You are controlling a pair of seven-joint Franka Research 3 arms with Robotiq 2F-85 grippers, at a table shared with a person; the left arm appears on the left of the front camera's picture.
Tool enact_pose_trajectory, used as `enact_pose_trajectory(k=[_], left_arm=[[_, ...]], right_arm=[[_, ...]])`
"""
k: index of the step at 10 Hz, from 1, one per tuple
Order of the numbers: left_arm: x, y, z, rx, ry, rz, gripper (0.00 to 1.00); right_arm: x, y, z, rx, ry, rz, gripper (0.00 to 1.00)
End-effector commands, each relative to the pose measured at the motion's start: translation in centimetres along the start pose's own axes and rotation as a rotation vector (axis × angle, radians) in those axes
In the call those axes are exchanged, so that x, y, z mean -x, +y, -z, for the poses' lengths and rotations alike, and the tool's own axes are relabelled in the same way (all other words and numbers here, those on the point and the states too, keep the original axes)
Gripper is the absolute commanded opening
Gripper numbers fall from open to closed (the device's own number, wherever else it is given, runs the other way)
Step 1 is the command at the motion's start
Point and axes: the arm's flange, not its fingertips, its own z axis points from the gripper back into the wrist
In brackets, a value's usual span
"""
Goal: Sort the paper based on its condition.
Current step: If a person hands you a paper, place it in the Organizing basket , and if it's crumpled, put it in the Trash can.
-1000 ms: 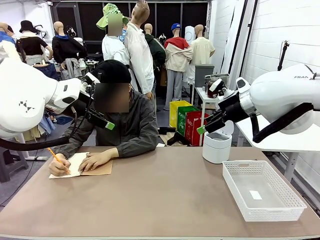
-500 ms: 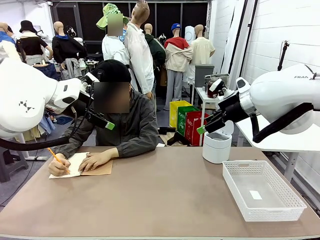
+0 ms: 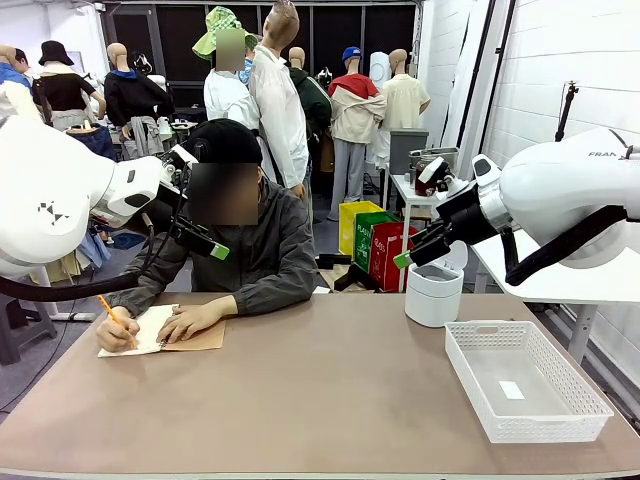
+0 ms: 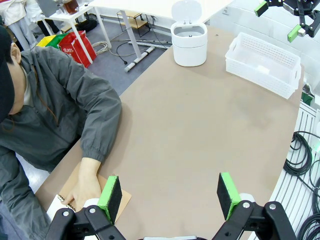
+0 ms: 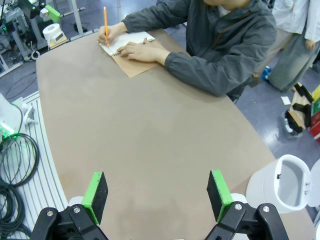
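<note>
Loose paper is out of view. At the table's far left a person writes with an orange pencil (image 3: 108, 311) on the white top page of a spiral notebook (image 3: 150, 330) (image 5: 127, 42), the other hand resting flat on it. My left gripper (image 3: 212, 246) (image 4: 170, 192) hangs open high above the table's left side, in front of the person, with nothing between its fingers. My right gripper (image 3: 408, 257) (image 5: 157, 192) is also open and empty, raised over the far right near the white bin (image 3: 433, 290).
A white mesh basket (image 3: 467, 372) (image 4: 260, 57) stands at the right front with a small white patch on its floor. The round white bin (image 4: 189, 37) (image 5: 285, 182) has its lid up. Brown tabletop (image 3: 330, 400) lies bare between notebook and basket.
The person's pencil hand has shifted slightly while writing. Neither arm has moved.
</note>
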Motion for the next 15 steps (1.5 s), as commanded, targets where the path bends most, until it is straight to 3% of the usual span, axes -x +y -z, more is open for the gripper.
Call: enact_pose_trajectory(k=[1,15], left_arm=[[0.03,-0.01,-0.04,0.004,0.003,-0.009,1.00],[0.03,-0.01,-0.04,0.004,0.003,-0.009,1.00]], right_arm=[[0.15,-0.23,0.24,-0.015,-0.011,-0.006,1.00],[0.15,-0.23,0.24,-0.015,-0.011,-0.006,1.00]])
